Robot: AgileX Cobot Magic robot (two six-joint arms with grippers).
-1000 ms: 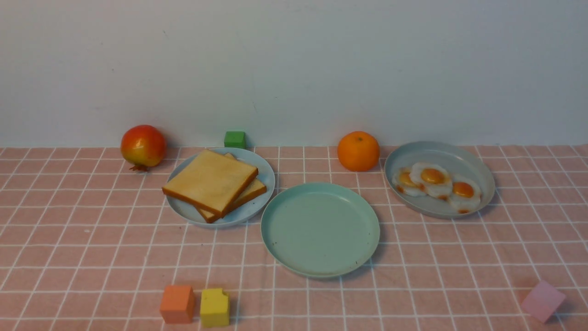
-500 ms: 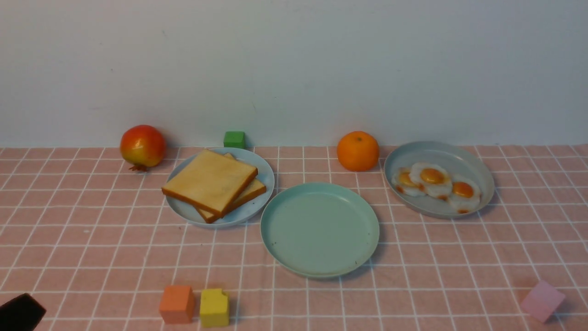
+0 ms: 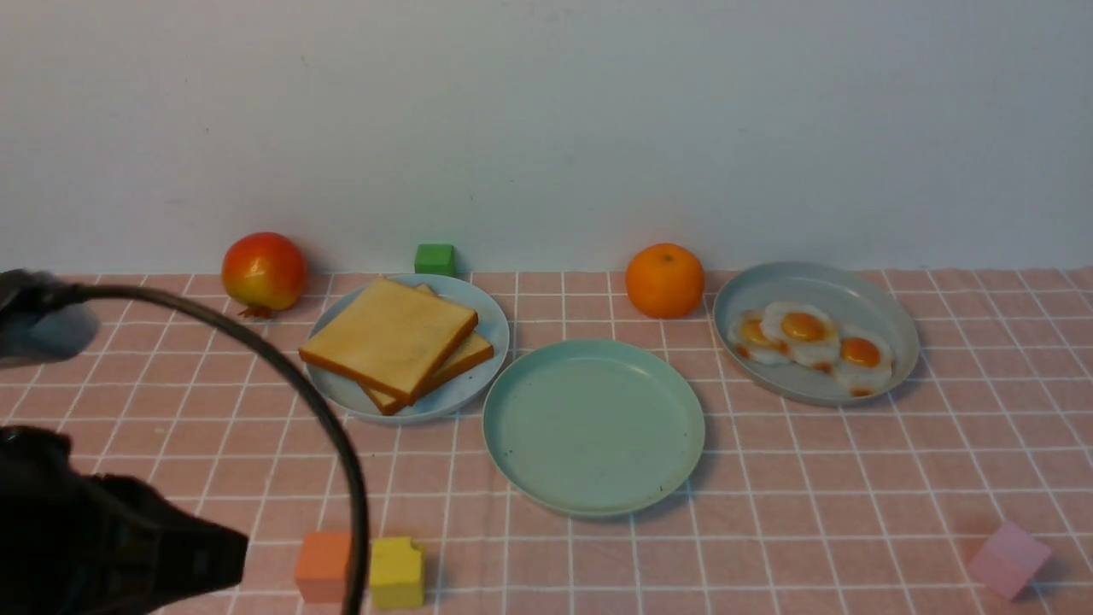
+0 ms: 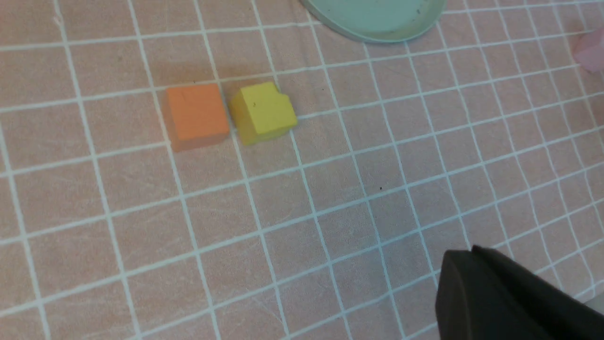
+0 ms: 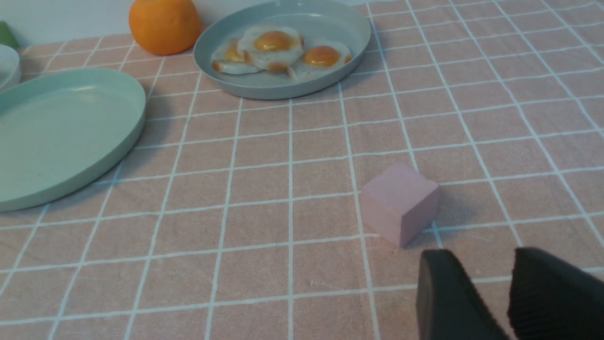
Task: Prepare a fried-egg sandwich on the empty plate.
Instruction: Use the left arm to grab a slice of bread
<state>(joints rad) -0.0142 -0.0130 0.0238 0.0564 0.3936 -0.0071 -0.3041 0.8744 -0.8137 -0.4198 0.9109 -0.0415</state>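
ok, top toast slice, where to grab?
Take the top toast slice by its left corner, coming in low from the robot's left. That corner seems to overhang the rim of the pale blue plate and rides up on the lower slice, leaving room beneath for a finger.

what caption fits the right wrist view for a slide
Right gripper near a pink cube, fried eggs and empty plate beyond

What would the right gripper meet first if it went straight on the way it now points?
Most likely the pink cube just ahead of the right gripper, though it might pass beside it.
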